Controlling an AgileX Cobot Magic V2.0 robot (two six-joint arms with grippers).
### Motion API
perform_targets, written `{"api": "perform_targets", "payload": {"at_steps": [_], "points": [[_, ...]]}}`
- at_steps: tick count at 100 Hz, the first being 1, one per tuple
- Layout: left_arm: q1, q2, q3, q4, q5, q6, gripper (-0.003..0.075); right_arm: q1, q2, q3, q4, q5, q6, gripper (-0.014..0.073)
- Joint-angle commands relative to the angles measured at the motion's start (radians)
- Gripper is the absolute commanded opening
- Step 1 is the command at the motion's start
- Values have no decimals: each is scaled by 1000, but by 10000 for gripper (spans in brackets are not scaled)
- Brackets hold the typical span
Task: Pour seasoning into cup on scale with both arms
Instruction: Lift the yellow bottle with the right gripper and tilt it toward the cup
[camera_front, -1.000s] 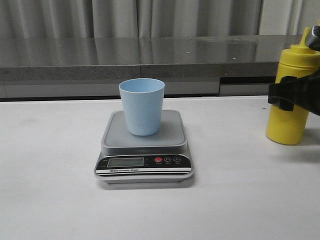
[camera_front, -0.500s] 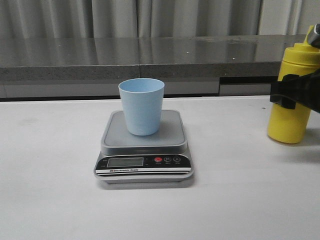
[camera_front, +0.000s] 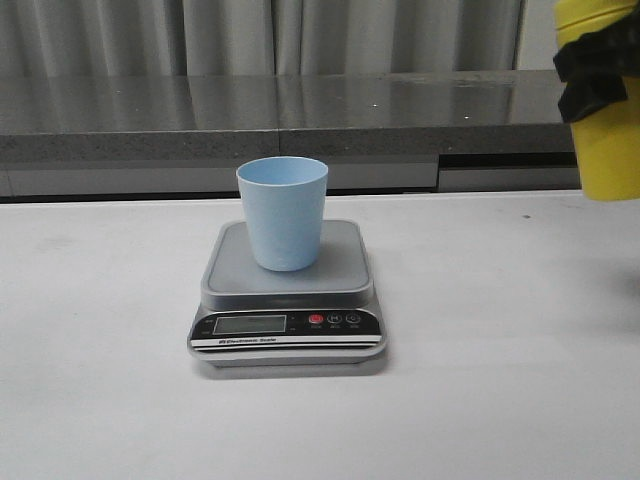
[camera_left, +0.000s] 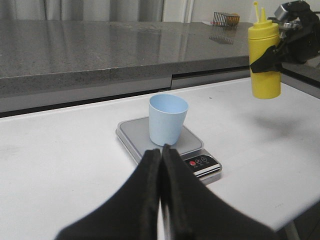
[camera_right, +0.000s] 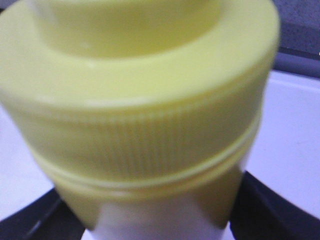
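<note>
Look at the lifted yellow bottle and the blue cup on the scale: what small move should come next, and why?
Probably carry the yellow bottle sideways toward the blue cup. The right tool holds it upright, clear of the table and well off to the cup's right, so it is not yet over the cup on the scale and cannot pour. The left tool is shut and empty.

Matt pale-blue plastic cup (camera_front: 283, 212), brushed grey metal scale (camera_front: 288, 295) platform, ribbed yellow plastic cap (camera_right: 140, 100).

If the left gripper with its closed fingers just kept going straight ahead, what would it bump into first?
Probably the pale blue cup on the scale: the shut left gripper points right at it, though the gap between them is hard to judge.
</note>
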Motion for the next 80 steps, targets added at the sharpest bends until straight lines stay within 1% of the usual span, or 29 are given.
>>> {"api": "perform_targets", "payload": {"at_steps": [1,14,29,48,53,62,80], "points": [[2,-14,-24,-15,-77,-5,-20,61,-43,-114,-49,127,-23,236],[2,-14,-24,-15,-77,-5,-20,158,-42,-211,-52,284,-97,236],[2,-14,-24,-15,-77,-5,-20,232,-22,-269,-51,411,-176,236],[2,-14,-24,-15,-77,-5,-20,299,13,-291,-86,477,-290,236],[2,-14,-24,-15,-77,-5,-20,323,26,-296,-121,491,-302,236],[2,-14,-24,-15,-77,-5,-20,369,56,-304,-222,517,-302,236],[2,-14,-24,-15,-77,-5,-20,447,154,-366,-410,600,-302,236]]}}
